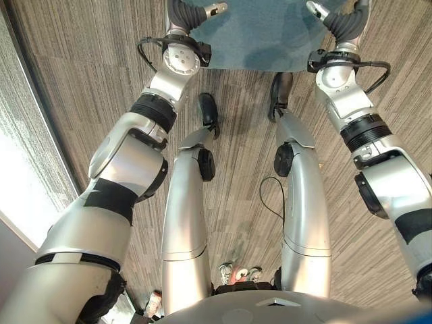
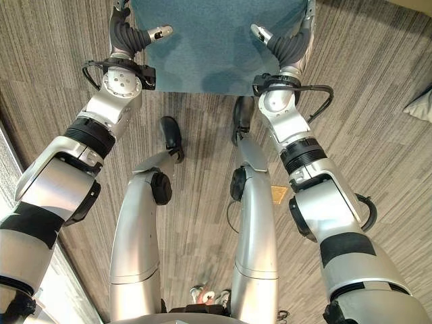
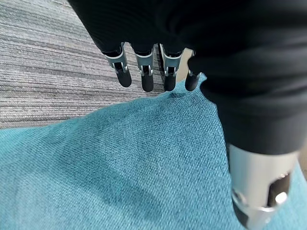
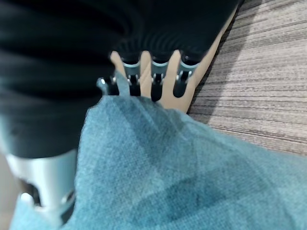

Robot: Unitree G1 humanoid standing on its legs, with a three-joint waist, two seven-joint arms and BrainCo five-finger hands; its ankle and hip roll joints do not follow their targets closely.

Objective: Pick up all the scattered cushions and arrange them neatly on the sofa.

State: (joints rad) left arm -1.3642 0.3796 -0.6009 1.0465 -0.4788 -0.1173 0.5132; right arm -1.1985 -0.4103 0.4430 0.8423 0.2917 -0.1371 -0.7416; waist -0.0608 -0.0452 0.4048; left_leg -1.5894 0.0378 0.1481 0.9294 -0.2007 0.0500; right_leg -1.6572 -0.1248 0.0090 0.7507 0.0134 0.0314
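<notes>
Right eye view: teal cushion held up above the striped carpet floor, at the far end of the scene, between both hands. Left hand clamps its left edge, thumb lying on the top face, fingers curled past the edge. Right hand grips the right edge likewise, fingers tucked under bunched fabric. A grey cushion lies on the floor at far right.

The teal cushion spans the room between both arms, bare carpet on either side.
</notes>
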